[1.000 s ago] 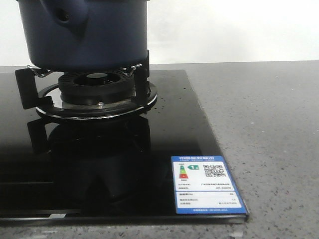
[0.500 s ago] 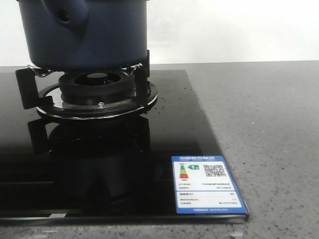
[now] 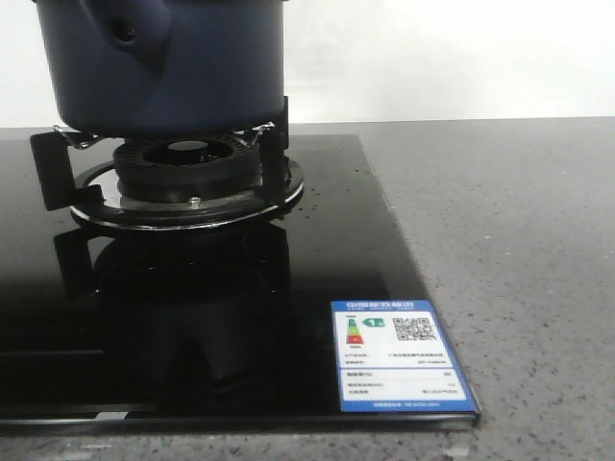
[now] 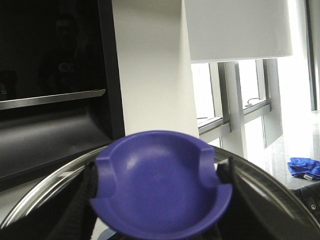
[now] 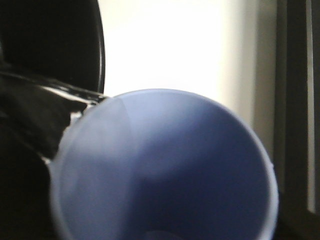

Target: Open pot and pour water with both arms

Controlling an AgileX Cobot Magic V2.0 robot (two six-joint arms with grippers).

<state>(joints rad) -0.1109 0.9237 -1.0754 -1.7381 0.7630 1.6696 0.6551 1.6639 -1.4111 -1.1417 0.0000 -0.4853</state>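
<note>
Pot: the dark navy pot (image 3: 163, 62) fills the upper left of the front view, sitting on the black pan supports over the burner (image 3: 183, 163). Its handle stub, with the small hole, points towards the camera. The top of the pot is cut off by the frame, so from here I cannot see whether it is open.

Lid: in the left wrist view a blue-purple dished knob (image 4: 160, 192) sits low in the frame with a shiny metal rim (image 4: 45, 187) curving round it. I take this for the pot's lid, held up against a background of wall and windows, not over the stove.

Left claw: dark fingers (image 4: 82, 200) stand either side of the knob and look closed on it.

Cup: the right wrist view is nearly filled by the mouth of a light blue cup (image 5: 165, 170). I cannot make out water inside it.

Right claw: hidden behind the cup. It seems to be carrying it, but I cannot tell how the jaws stand.

Progress: by my judgement the opening is done and the cup is in hand. The pouring looks still to come, since no arm or cup shows near the pot in the front view.

Surface: black glass hob (image 3: 317, 250) with a blue-edged energy label (image 3: 399, 355) at lower right, on a grey speckled surface (image 3: 519, 250).
</note>
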